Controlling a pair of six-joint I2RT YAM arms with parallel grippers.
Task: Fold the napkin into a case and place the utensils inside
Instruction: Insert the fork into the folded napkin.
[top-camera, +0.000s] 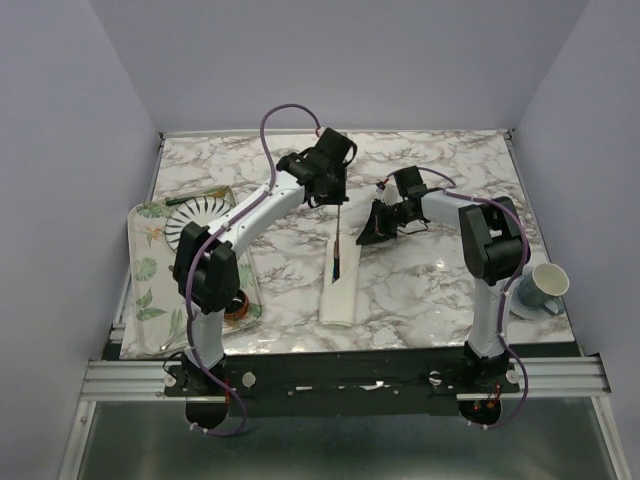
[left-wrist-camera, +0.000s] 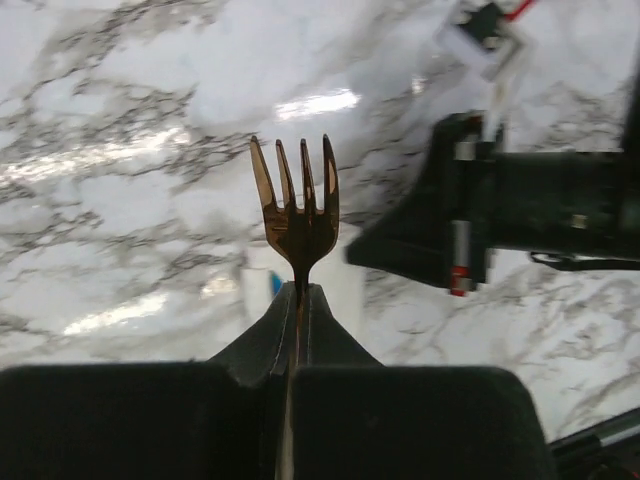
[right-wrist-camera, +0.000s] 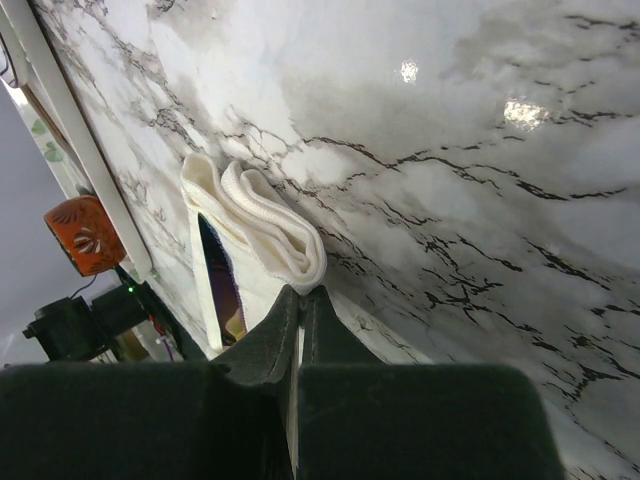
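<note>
Cream cloth, folded into 1 long, narrow case (top-camera: 338, 295), lies on the marble table (top-camera: 420, 290) just past the 2 arm bases. It runs from 6 o'clock of the table's middle toward 12 o'clock, leaning slightly to 1 o'clock. Its near end is flat and closed. Its far end shows soft rolled layers and an open mouth.

1 purple-blue utensil (right-wrist-camera: 218, 280) lies in that mouth, dark and shiny. Only part of it shows, so what kind it is cannot be told.

At 8 o'clock, 1 orange bowl (right-wrist-camera: 85, 238) sits on the near right corner of 1 leaf-patterned tray (top-camera: 145, 275), half hidden by the left arm. At 4 o'clock, 1 pale cup (top-camera: 545, 283) stands on 1 saucer (top-camera: 520, 305).

Farther on, the right gripper (right-wrist-camera: 300, 295) is closed, with its 2 fingers pressed together on the folded edge at the case's far right side. At 9 o'clock, the tray carries 1 white plate (top-camera: 195, 215) with black radial stripes, partly covered by the left arm.

Farthest, near 12 o'clock, the left gripper (left-wrist-camera: 298, 300) is clamped on 1 copper-gold fork (left-wrist-camera: 297, 215), held over the case's mouth. The fork's 4 tines point away from the fingers, and its thin handle disappears between them. From above, the fork is only a thin line and hard to make out. That makes 2 utensils at the case.
</note>
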